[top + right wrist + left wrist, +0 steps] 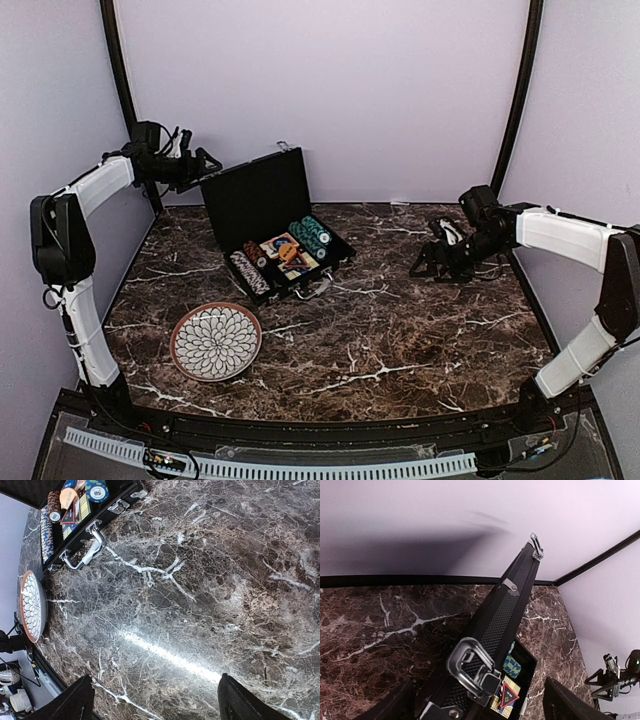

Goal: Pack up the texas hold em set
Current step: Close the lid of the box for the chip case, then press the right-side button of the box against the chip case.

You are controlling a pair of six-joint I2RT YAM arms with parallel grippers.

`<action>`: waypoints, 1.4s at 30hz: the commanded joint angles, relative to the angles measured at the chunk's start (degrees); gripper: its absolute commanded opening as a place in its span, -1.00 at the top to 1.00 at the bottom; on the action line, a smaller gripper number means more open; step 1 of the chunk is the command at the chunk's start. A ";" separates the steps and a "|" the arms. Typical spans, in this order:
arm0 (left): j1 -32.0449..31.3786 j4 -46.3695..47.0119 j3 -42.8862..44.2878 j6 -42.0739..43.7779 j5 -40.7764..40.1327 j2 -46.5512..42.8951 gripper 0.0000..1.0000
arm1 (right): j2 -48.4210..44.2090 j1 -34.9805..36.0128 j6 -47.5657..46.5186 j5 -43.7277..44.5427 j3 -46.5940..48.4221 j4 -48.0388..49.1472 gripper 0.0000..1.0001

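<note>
Plate (31, 605) seen from right wrist; left wrist shows briefcase (505, 615) lid.

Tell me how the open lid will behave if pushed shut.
The lid looks rigid, so it should swing as one piece. Standing near upright, it may slam once tipped forward. The base, loaded with chips, probably stays put.

dark marble table (400, 340) carries the open black briefcase (255, 200) and a patterned plate (216, 342).

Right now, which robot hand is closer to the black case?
The left gripper, raised beside the lid of the open case. The right gripper is farther off, on the case's other side.
</note>
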 commanded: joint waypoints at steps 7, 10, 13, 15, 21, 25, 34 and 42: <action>-9.80 7.43 -18.11 0.81 6.44 -16.62 -0.77 | 0.12 -0.24 -0.25 -0.77 1.02 1.14 -0.73; -13.76 9.30 -23.70 1.42 6.82 -21.62 -0.79 | 0.38 -0.17 -0.20 -0.81 1.38 1.21 -0.73; -16.04 8.14 -27.52 2.98 6.28 -26.25 -0.82 | 1.01 0.13 0.13 -0.69 2.17 1.67 -0.73; -16.80 7.95 -28.88 3.90 5.12 -28.55 -0.85 | 1.46 0.63 0.73 -0.51 3.06 2.64 -0.73; -17.07 7.60 -29.84 5.34 0.16 -28.39 -0.88 | 5.32 3.71 3.04 1.27 8.14 7.02 -0.73; -18.42 8.30 -30.11 5.51 -5.05 -24.94 -0.85 | 10.58 5.70 5.68 1.73 12.85 11.97 -0.72; -25.57 9.05 -30.06 8.26 -26.68 -14.80 -0.80 | 26.39 7.92 10.27 3.17 25.98 17.29 -0.61; -29.53 9.19 -30.39 10.00 -35.74 -9.17 -0.80 | 36.44 8.60 11.42 1.20 33.18 17.13 -0.46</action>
